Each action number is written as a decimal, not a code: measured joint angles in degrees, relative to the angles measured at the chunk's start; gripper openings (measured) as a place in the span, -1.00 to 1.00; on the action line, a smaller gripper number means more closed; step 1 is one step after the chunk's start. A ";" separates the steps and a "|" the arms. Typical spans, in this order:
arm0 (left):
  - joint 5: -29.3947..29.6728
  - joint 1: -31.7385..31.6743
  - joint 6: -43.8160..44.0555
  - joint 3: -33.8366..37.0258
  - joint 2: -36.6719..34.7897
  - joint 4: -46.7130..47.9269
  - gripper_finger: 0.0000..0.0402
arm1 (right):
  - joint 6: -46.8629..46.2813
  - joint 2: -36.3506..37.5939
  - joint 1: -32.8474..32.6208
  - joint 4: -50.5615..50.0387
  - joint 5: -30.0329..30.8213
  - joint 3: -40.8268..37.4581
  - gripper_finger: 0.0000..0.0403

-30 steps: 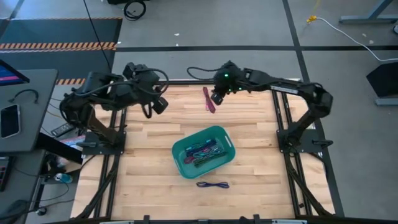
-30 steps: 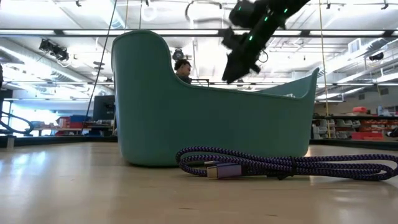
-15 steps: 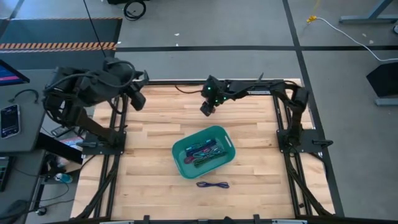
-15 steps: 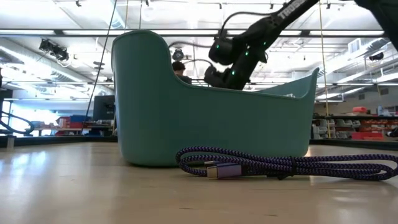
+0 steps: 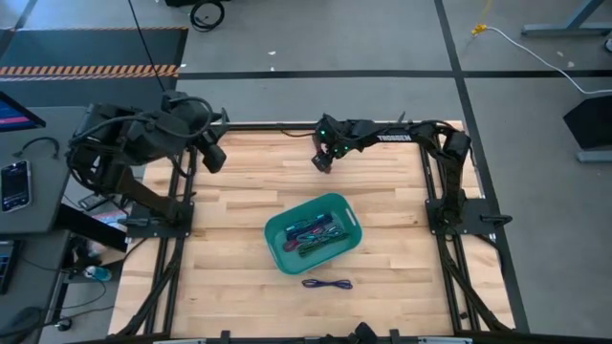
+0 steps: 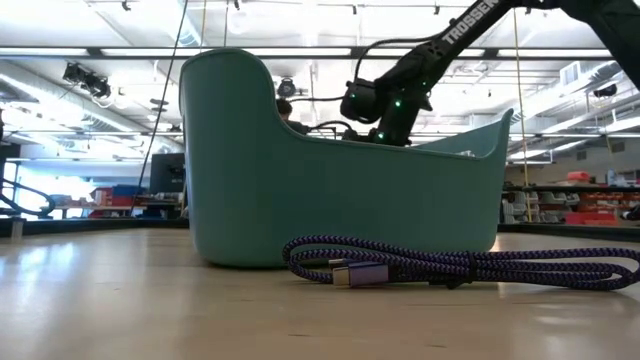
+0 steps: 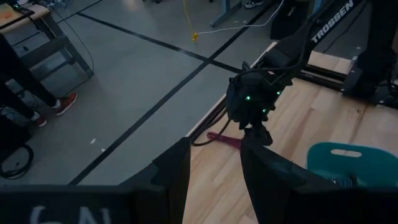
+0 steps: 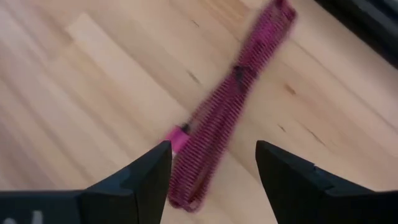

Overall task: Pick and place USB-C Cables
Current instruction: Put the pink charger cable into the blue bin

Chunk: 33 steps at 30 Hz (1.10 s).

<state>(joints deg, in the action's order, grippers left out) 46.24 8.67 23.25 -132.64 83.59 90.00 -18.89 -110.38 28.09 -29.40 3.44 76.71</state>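
Note:
A magenta USB-C cable (image 8: 231,109) lies flat on the wood near the table's far edge; it also shows in the left wrist view (image 7: 224,140). My right gripper (image 8: 211,155) hangs open just above it, pointing steeply down, one finger on each side of the cable's end. From above, the right gripper (image 5: 322,164) hides this cable. A teal bin (image 5: 277,229) in mid-table holds several coloured cables (image 5: 311,234). A purple cable (image 5: 328,284) lies on the table in front of the bin. My left gripper (image 7: 214,152) is open and empty, raised at the far left corner (image 5: 216,159).
The bin's wall (image 6: 340,200) and the purple cable (image 6: 450,265) fill the low view, and the bin hides the right gripper's fingertips there. Black frame rails (image 5: 435,182) run along the table's sides. Bare wood lies between the bin and the far edge.
My right gripper has come down over the magenta cable at the far edge, tipping to point more steeply down. My left arm has drawn back toward the table's left edge and then stayed there. The cables and bin have not moved.

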 joint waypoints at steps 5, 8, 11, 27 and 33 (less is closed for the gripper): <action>0.00 0.00 0.00 0.00 0.01 0.02 -0.26 | -0.62 -0.18 0.75 -2.04 -0.01 0.00 0.18; 0.02 0.00 0.04 0.00 0.00 0.02 -0.26 | -0.62 -0.20 0.81 -0.91 -0.53 0.00 0.18; 0.02 0.00 0.00 0.00 0.00 0.02 -0.26 | -0.70 -0.20 0.83 0.38 -1.73 0.00 0.18; 0.02 0.00 0.08 -0.02 0.01 0.02 -0.26 | -2.57 -0.18 0.40 0.17 -3.64 0.00 0.18; 0.01 0.00 0.09 -0.02 0.02 0.02 -0.26 | -2.53 -0.20 -0.38 0.19 -5.29 0.00 0.18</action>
<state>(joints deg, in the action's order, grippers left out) 46.25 8.67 23.33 -132.66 83.61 90.02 -21.41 -110.59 27.71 -29.22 -1.85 76.71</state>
